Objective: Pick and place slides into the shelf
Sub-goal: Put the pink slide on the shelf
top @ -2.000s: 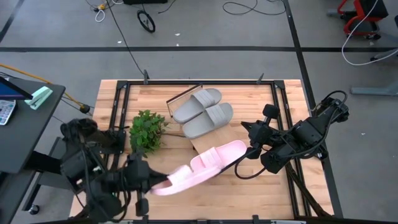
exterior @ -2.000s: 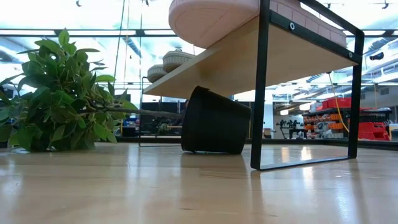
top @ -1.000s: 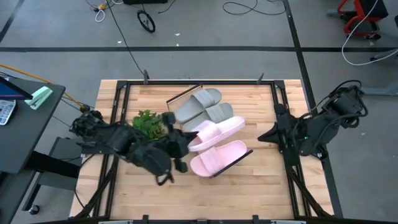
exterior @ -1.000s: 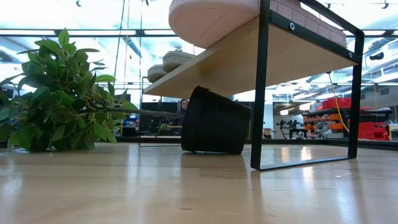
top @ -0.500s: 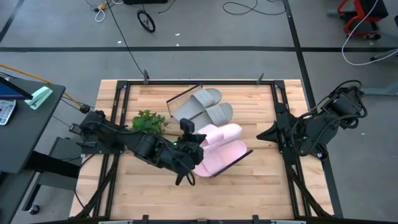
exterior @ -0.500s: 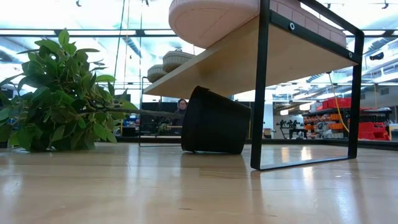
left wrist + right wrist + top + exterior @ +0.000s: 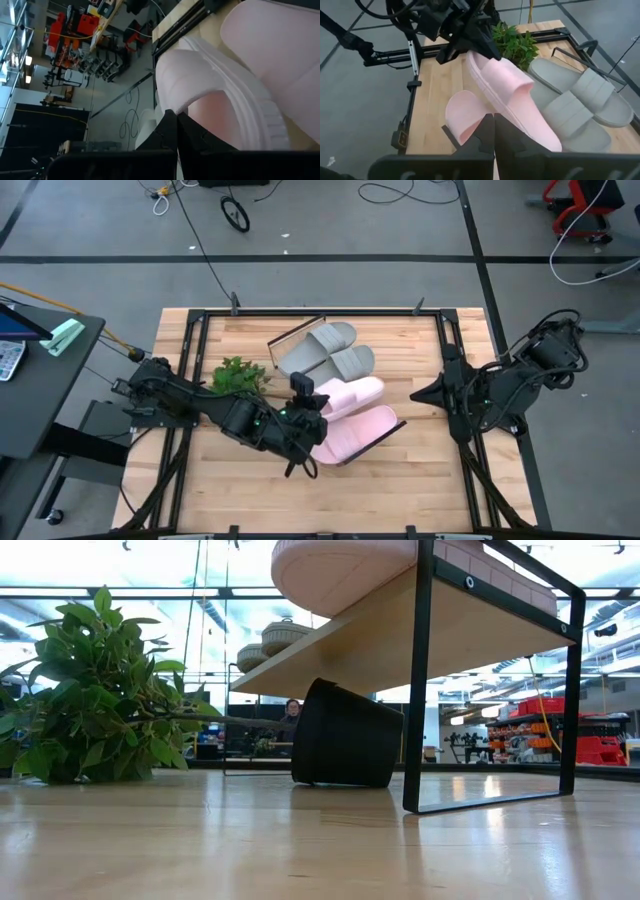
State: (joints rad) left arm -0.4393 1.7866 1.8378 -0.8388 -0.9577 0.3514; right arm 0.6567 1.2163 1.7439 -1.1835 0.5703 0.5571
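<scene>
Since half a second ago almost nothing has shifted: my left tool (image 7: pixel 302 402) remains closed on the toe end of one pink slide (image 7: pixel 343 394), holding it tilted over the shelf (image 7: pixel 290 340). Two seconds back that slide was higher and nearer the front edge of the surface (image 7: pixel 420 490). My right tool (image 7: pixel 420 393) stays shut and empty, parked at the right side. On the shelf I see two grey slides (image 7: pixel 325 350) side by side, the other pink slide (image 7: pixel 355 433) lying flat at the near end, beside the held one. A leafy plant (image 7: pixel 238 378) sits left of the shelf.
</scene>
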